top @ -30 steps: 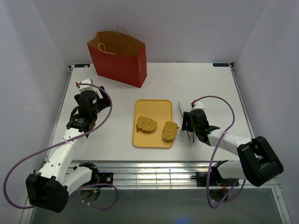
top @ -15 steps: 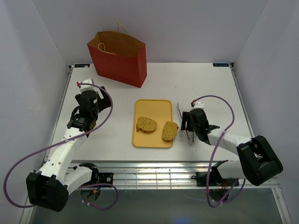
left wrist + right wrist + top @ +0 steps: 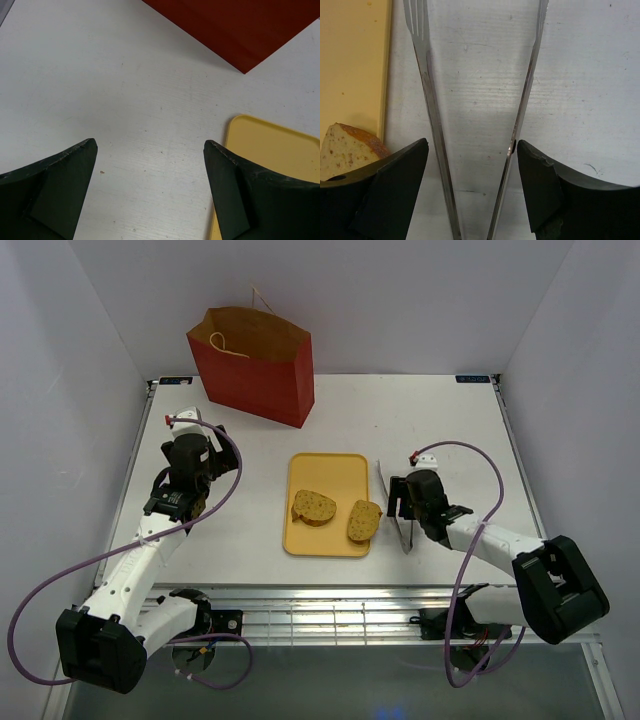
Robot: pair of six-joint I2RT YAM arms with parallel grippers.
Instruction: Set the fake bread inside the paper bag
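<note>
White desk (image 3: pixel 450 430), pale walls (image 3: pixel 400 300) closing it in on three sides. Over at the far left corner the red paper bag (image 3: pixel 255 375) stood upright, mouth open, brown lining showing. Mid-desk lay a yellow tray (image 3: pixel 335 468), and there was the fake bread (image 3: pixel 314 506): two speckled slices side by side in its near half, a gap between them. The left gripper (image 3: pixel 150 144) hung over bare desk towards the left edge, jaws wide apart. Just right of the tray, the right gripper (image 3: pixel 472 143) had its jaws open around metal tongs (image 3: pixel 427 75), a finger outside each arm, the tongs sprung open.
</note>
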